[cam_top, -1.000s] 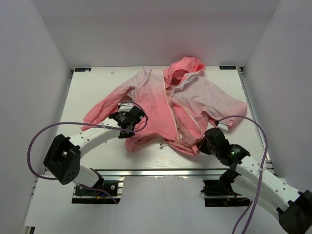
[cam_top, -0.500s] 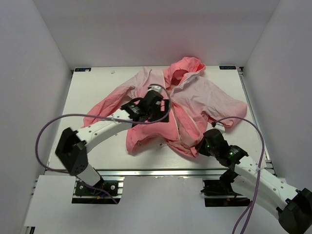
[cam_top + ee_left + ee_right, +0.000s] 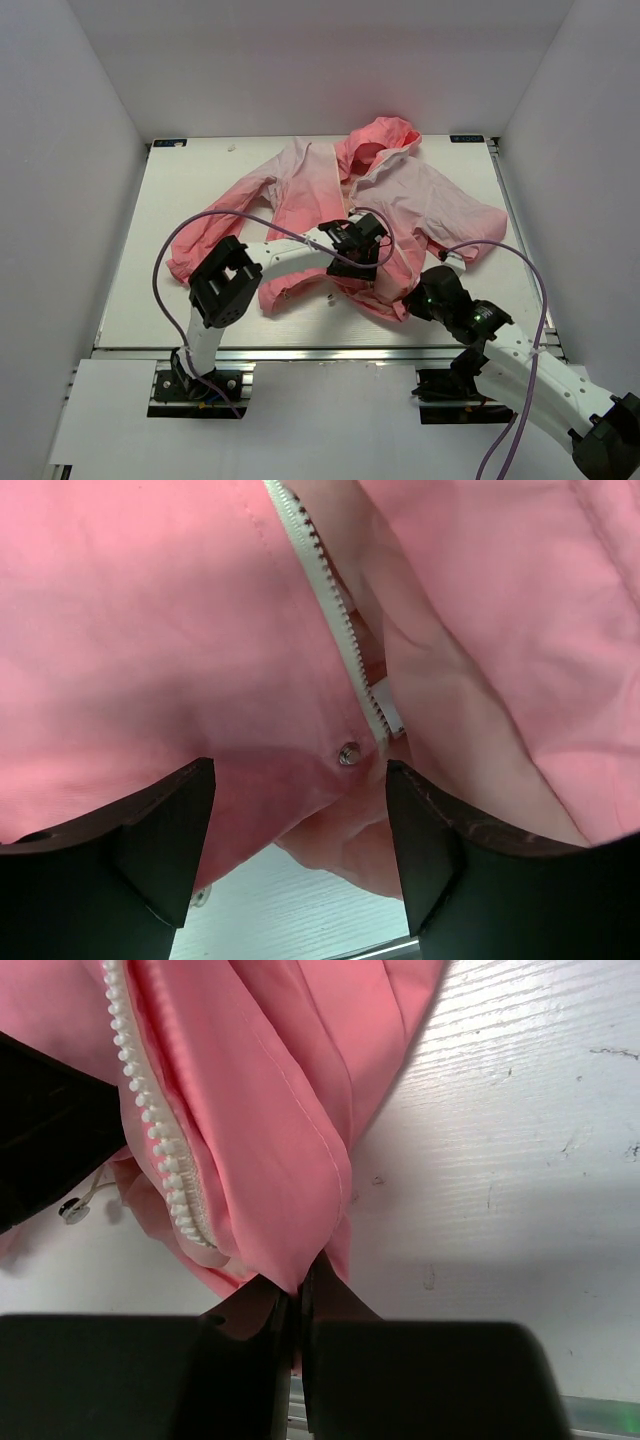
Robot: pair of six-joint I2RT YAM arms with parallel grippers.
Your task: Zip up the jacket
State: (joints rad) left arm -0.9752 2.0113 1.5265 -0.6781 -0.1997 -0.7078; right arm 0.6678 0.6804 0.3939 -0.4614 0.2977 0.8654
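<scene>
Left wrist, thin creased pink jacket (image 3: 140, 630), white toothed zipper (image 3: 335, 620)

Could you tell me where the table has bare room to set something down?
Left strip of the table beside the jacket sleeve, and the far-left corner. Crowded at the near hem, by the left claw and right claw.

Nothing legible shows in any view. Two small dark tags (image 3: 170, 143) sit at the far corners of the table (image 3: 135, 300) (one on each side), too small to read. The jacket (image 3: 320, 190) bears no readable label or brand.
</scene>
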